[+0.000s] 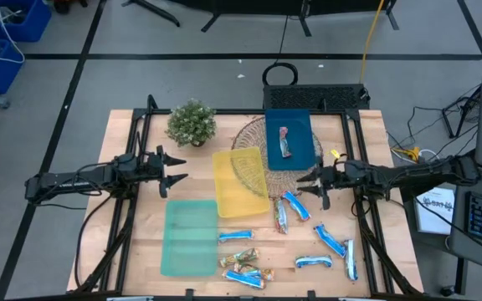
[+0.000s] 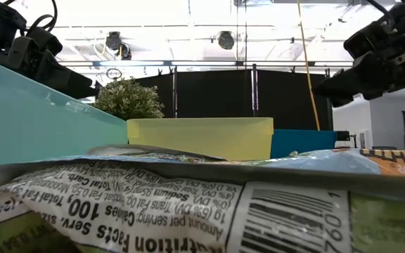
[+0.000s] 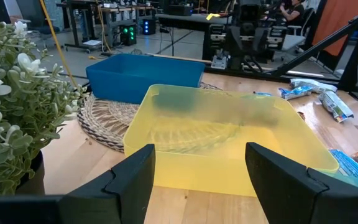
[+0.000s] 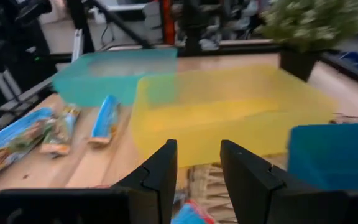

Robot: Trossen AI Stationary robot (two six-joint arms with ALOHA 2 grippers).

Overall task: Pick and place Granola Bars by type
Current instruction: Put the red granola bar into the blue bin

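Several granola bars lie flat on the table's near right part: blue-and-white ones (image 1: 294, 205) (image 1: 329, 240) and gold-brown ones (image 1: 239, 257). One bar (image 1: 284, 142) lies in the blue tray (image 1: 301, 125), which rests on a woven mat (image 1: 249, 134). A yellow tray (image 1: 239, 182) and a green tray (image 1: 189, 237) stand left of the bars. My left gripper (image 1: 176, 171) (image 3: 199, 168) hovers open left of the yellow tray. My right gripper (image 1: 312, 186) (image 4: 199, 165) hovers right of the yellow tray, above the bars, its fingers apart with nothing between them.
A potted plant (image 1: 192, 123) stands at the far left of the table, close to my left gripper. In the low view a bar's wrapper (image 2: 188, 204) lies right in front of the camera and hides most of the table. Bare wood shows beside the green tray.
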